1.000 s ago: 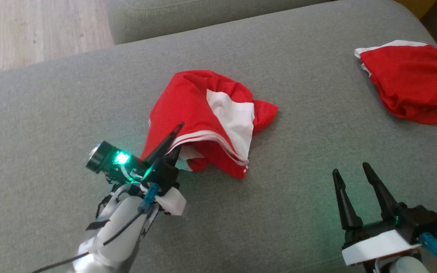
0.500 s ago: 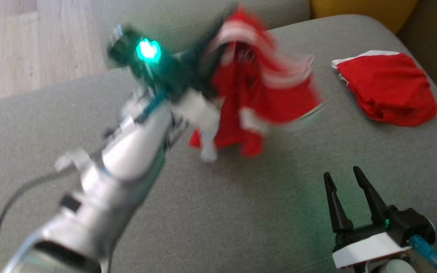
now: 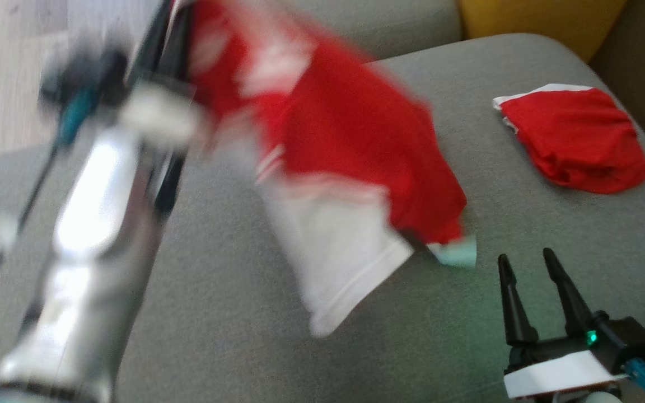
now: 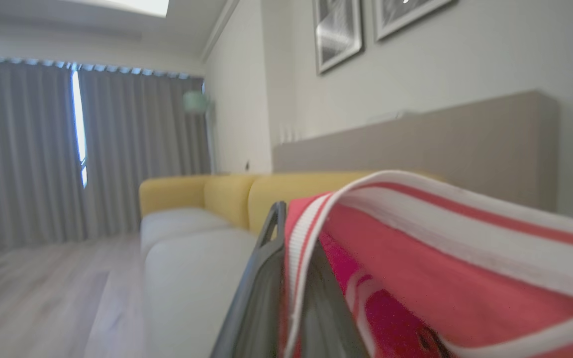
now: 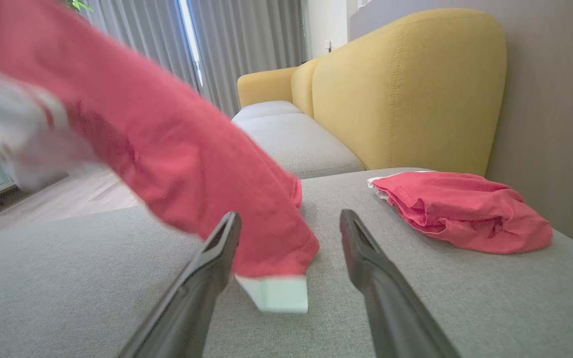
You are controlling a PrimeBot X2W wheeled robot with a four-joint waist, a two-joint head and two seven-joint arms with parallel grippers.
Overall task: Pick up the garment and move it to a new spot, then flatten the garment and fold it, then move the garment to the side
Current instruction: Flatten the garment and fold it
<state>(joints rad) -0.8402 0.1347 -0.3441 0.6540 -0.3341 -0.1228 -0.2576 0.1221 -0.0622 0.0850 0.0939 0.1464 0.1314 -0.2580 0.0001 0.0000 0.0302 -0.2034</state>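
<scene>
The garment (image 3: 350, 140) is red with white panels and striped trim. It hangs blurred in the air over the grey sofa cushion (image 3: 233, 347), and its low end is near the cushion. My left gripper (image 3: 174, 14) is raised at the upper left and shut on the garment's striped hem (image 4: 311, 223); the left wrist view shows the hem pinched by the dark fingers (image 4: 266, 258). My right gripper (image 3: 535, 263) rests open at the lower right, holding nothing. In the right wrist view the garment's (image 5: 167, 139) low corner hangs just beyond the right gripper (image 5: 289, 215).
A second crumpled red cloth (image 3: 574, 140) lies at the cushion's far right, also in the right wrist view (image 5: 460, 209). A yellow sofa back (image 5: 406, 89) rises behind it. Wooden floor (image 3: 3, 56) lies beyond the cushion's far left edge.
My left gripper shut on the garment's hem and swung it up off the cushion toward the upper left; the cloth now hangs unfurled. The head view shifted slightly. The right gripper moved slightly.
</scene>
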